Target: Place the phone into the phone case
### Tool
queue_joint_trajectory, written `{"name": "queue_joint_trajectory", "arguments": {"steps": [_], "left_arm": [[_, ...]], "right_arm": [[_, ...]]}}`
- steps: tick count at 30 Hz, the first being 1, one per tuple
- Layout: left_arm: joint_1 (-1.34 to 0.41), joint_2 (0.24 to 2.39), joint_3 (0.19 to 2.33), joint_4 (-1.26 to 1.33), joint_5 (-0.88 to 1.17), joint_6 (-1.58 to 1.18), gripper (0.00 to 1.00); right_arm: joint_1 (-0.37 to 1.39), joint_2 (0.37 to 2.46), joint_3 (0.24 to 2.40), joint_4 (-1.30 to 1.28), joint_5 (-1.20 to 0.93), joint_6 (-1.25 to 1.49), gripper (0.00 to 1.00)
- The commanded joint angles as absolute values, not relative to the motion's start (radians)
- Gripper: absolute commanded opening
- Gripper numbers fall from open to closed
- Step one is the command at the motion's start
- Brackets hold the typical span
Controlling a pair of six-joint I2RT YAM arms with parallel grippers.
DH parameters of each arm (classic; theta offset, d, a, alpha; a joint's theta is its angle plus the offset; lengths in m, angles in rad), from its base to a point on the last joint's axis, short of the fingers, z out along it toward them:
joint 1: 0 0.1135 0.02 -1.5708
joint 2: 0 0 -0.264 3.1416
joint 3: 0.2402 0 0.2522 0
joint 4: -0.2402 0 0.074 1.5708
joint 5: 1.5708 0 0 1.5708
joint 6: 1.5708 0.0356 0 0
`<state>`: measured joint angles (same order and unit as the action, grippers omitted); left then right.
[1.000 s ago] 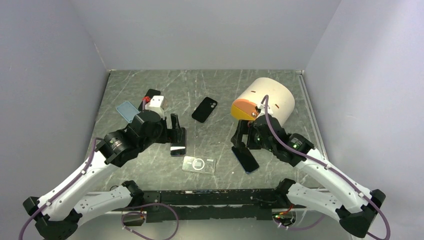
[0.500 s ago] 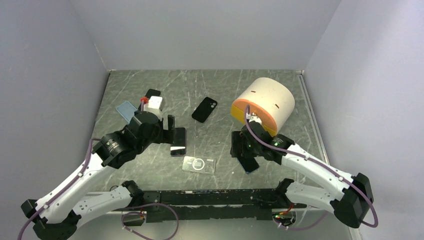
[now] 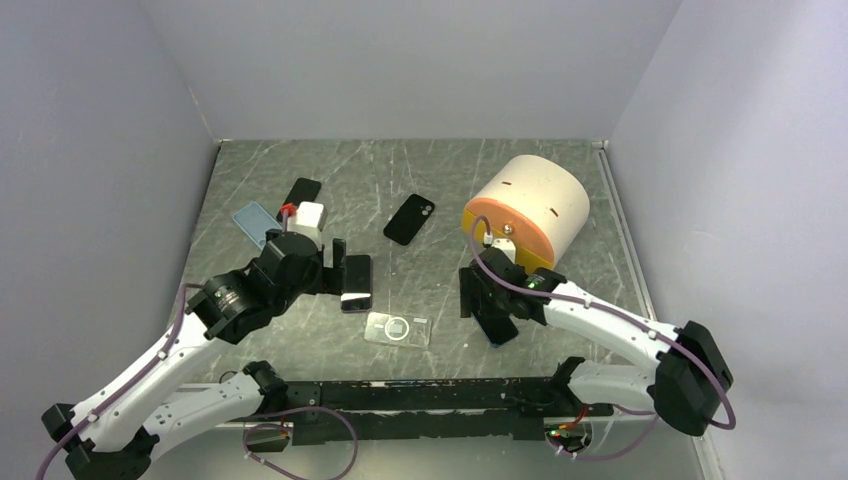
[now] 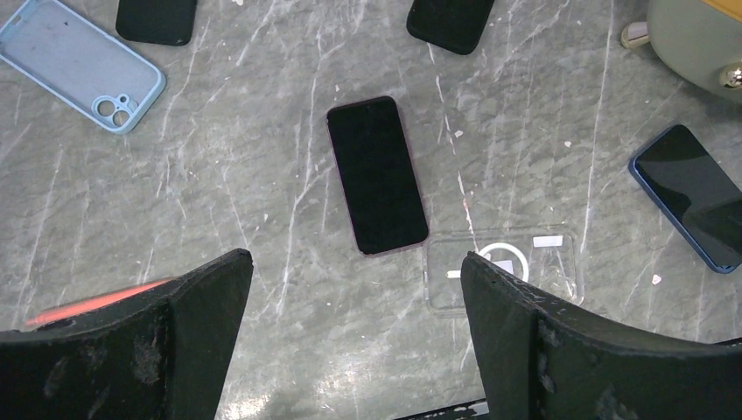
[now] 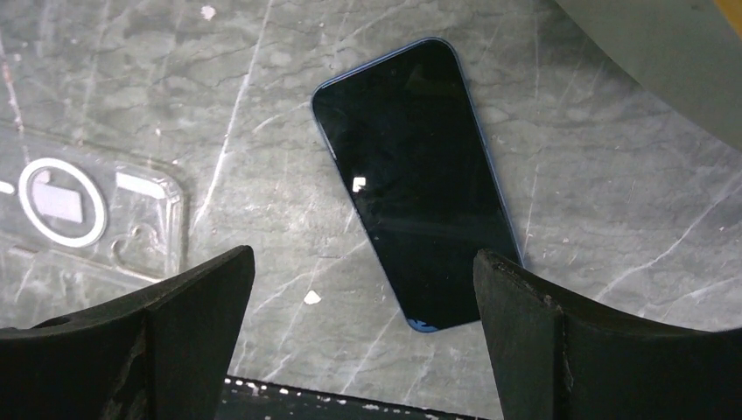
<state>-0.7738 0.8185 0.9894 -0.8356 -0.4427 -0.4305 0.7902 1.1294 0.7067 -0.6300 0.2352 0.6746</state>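
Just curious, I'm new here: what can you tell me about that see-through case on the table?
A clear phone case, plastic by the look, with rounded corners, a white ring and small white strips. It lies flat and empty on the table, towards its near edge. One corner comes close to a dark phone; whether they touch is unclear.

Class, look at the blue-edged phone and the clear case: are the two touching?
Apart. The right wrist view shows a strip of table between the blue-edged phone and the clear case.
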Motion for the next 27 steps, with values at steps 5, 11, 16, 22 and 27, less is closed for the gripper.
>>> {"name": "queue_joint_trajectory", "arguments": {"steps": [5, 11, 16, 22, 27], "left_arm": [[-0.777, 0.805, 0.994, -0.811, -0.474, -0.408, 0.94], [-0.776, 0.805, 0.992, -0.809, -0.482, -0.405, 0.94], [-0.777, 0.811, 0.996, -0.814, -0.492, -0.403, 0.94], [-0.776, 0.806, 0.991, -0.807, -0.501, -0.406, 0.94], [-0.777, 0.805, 0.991, -0.811, -0.501, -0.41, 0.94]], "right_arm": [[0.795, 1.253, 0.701, -0.57, 0.319, 0.727, 0.99], [0.795, 1.315, 0.729, -0.608, 0.385, 0.727, 0.99], [0.793, 1.322, 0.691, -0.549, 0.349, 0.713, 0.99], [0.793, 1.363, 0.686, -0.514, 0.302, 0.686, 0.99], [0.793, 1.379, 0.69, -0.547, 0.355, 0.708, 0.99]]}}
